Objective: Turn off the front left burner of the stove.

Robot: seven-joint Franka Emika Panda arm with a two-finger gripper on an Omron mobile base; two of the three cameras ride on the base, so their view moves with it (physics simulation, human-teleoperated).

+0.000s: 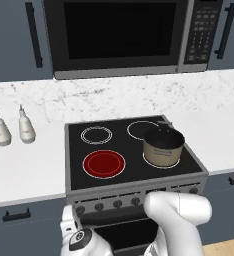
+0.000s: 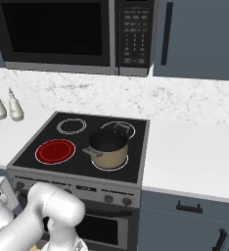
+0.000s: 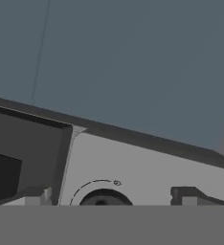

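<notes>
Look at the stove (image 1: 134, 175) in the middle of both base views: its black glass top carries four circles, and the front left burner (image 1: 104, 164) is a solid glowing red disc at the lower left of that top. On the front right circle sits a tan pot (image 1: 163, 146) with a dark inside; you can see no contents in it, only the dark interior, and in the right base view one small handle sticks out toward the red burner. Behind the pot, the rear right ring (image 1: 140, 129) is a thin white outline, and the rear left ring (image 1: 96, 135) is a smaller white one.

At the left edge of both base views, two pale bottles (image 1: 11, 128) stand upright side by side on the white counter (image 1: 24, 170), well apart from the stove. A black microwave (image 1: 124, 35) hangs above.

Now the gripper (image 3: 111, 197): in the hand view its two finger tips (image 3: 35, 195) rise at the bottom edge, far apart, one at lower left and one at lower right. Nothing sits between them, and you hold nothing. Between the tips, low in the frame, you see a dark round knob (image 3: 103, 198) on the grey front panel (image 3: 147, 172), ringed by a thin arc; whether the tips touch the panel, you cannot tell. In the left base view the hand sits low at the bottom left, just below the row of knobs (image 1: 116, 203).
</notes>
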